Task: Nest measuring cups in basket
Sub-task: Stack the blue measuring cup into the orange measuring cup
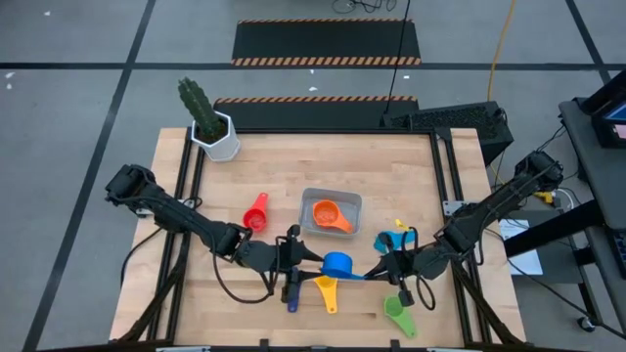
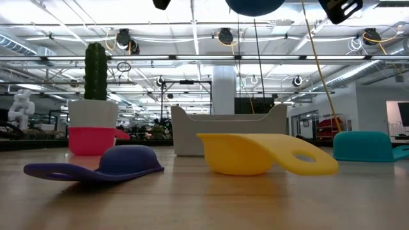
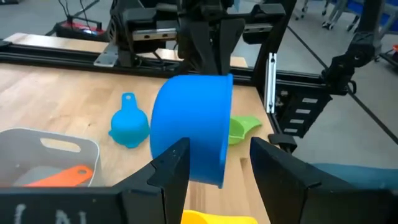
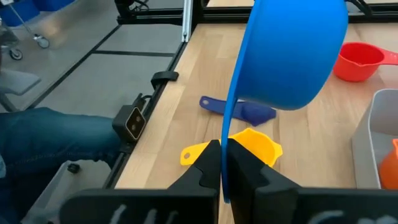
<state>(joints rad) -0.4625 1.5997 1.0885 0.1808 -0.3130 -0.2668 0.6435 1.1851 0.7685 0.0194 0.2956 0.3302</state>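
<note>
Counting seven measuring cups: orange (image 1: pixel 326 215) inside the basket (image 1: pixel 311 198); red (image 1: pixel 256 211), navy (image 1: pixel 292 290), yellow (image 1: pixel 327 290), green (image 1: pixel 398 314) and light blue (image 1: pixel 388 241) on the counter (image 1: pixel 411 166); blue (image 1: pixel 337 264) lifted above it. I see the right gripper (image 1: pixel 381 271) jaws clamped on the blue handle, the left gripper (image 1: pixel 296 252) jaws apart beside its bowl. From the low view, the blue cup is cut off.

Basket (image 1: pixel 333 200): pale grey, shallow, mid-table; orange cup (image 1: pixel 328 215) lies inside it.
Blue cup (image 1: pixel 337 264): lifted off the table, tipped on edge, handle pinched from the right side.
Red cup (image 1: pixel 256 212): on the wood left of the basket.
Navy cup (image 1: pixel 292 293) and yellow cup (image 1: pixel 326 290): near the front edge, navy upside down, yellow upright.
Light blue cup (image 1: pixel 388 240): right of the basket.
Green cup (image 1: pixel 399 315): front right.
</note>
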